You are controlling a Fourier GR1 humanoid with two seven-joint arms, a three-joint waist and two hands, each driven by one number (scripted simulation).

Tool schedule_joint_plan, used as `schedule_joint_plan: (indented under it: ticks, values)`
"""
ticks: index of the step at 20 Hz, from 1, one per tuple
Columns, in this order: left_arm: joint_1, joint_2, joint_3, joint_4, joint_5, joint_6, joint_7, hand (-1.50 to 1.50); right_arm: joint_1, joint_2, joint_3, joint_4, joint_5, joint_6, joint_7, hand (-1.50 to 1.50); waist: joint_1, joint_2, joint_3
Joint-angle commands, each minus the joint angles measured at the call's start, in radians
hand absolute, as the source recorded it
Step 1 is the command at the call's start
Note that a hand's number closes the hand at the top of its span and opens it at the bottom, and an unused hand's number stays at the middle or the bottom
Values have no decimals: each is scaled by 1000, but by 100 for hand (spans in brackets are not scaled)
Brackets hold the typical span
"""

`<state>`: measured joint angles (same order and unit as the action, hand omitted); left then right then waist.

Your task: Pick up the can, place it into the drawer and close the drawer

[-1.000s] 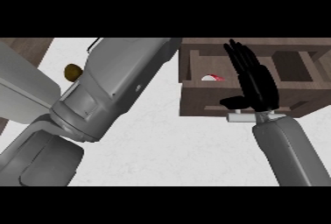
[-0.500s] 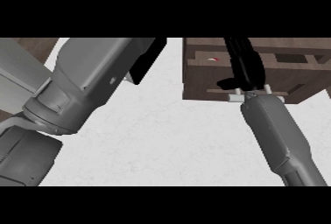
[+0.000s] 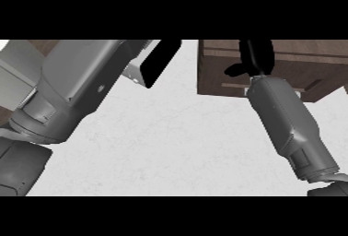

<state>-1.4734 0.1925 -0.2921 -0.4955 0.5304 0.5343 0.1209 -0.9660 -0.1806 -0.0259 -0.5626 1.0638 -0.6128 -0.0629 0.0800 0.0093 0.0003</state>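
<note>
The brown wooden drawer (image 3: 221, 69) shows at the top right of the head view, mostly its front face and a strip of its top. My right hand (image 3: 253, 57) lies against the drawer's front, fingers straight and running up past the picture's top, thumb (image 3: 233, 70) sticking out to the left. It holds nothing. The can is hidden. My left hand (image 3: 160, 59) is out of view past the top edge; the flat black shape at the top middle is an object, apart from the drawer.
My bulky grey left forearm (image 3: 75, 92) fills the left side. The right forearm (image 3: 289, 120) slants up from the lower right. White counter (image 3: 183, 147) lies between them.
My right hand has moved up and away against the drawer. The drawer's open inside and the can seen in it one second ago no longer show. The left arm shifted left.
</note>
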Motion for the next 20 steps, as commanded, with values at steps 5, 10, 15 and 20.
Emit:
schedule_joint_plan:
  ticks: [5, 10, 15, 20]
  values:
    - [78, 49, -16, -138, -7, -15, 78, -150, -195, -25, -47, 166, 17, -36, 20, -150, 29, 2, 0]
    - [153, 98, -16, -198, -12, -46, 57, -150, -256, -24, -83, 203, -16, -36, -5, -150, 34, 10, 0]
    - [202, 113, -32, -271, -18, -40, 86, -150, -260, -1, -165, 178, -131, -10, -131, -150, 41, 4, 2]
    - [227, 128, -36, -347, -25, -16, 113, -150, -273, 19, -176, 221, -123, -34, -150, -150, 45, 6, 2]
